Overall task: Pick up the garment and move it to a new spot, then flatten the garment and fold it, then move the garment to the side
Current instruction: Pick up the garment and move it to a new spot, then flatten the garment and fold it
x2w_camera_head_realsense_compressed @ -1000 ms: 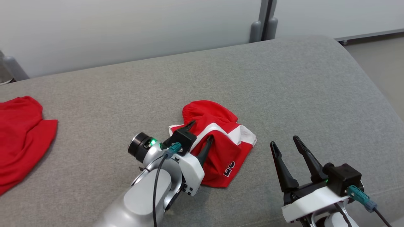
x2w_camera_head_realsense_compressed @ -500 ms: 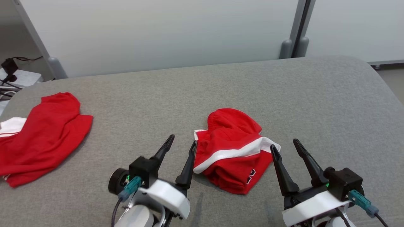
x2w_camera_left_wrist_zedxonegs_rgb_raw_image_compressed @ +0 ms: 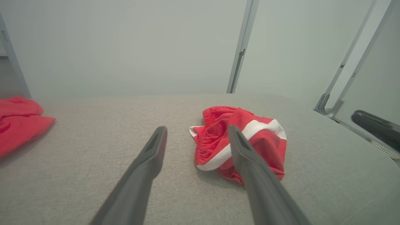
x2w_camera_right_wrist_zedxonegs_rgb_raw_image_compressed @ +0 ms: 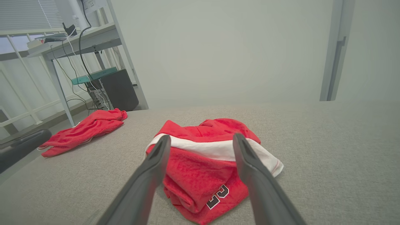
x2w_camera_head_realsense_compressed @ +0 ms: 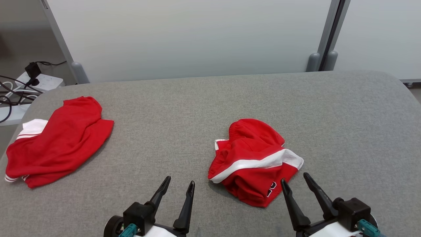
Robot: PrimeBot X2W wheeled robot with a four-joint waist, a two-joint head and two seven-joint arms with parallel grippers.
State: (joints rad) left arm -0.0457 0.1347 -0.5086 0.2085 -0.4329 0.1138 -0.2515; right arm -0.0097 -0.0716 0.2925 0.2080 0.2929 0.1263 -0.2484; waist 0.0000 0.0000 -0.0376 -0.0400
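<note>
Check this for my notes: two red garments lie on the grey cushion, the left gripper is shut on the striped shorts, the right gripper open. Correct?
No: the left gripper is open and empty, apart from the striped shorts, as the head view shows. The rest holds.

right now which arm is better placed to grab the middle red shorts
Probably right: the right gripper is open, tips at the near edge of the shorts; the left gripper, also open, is beside them.
</note>
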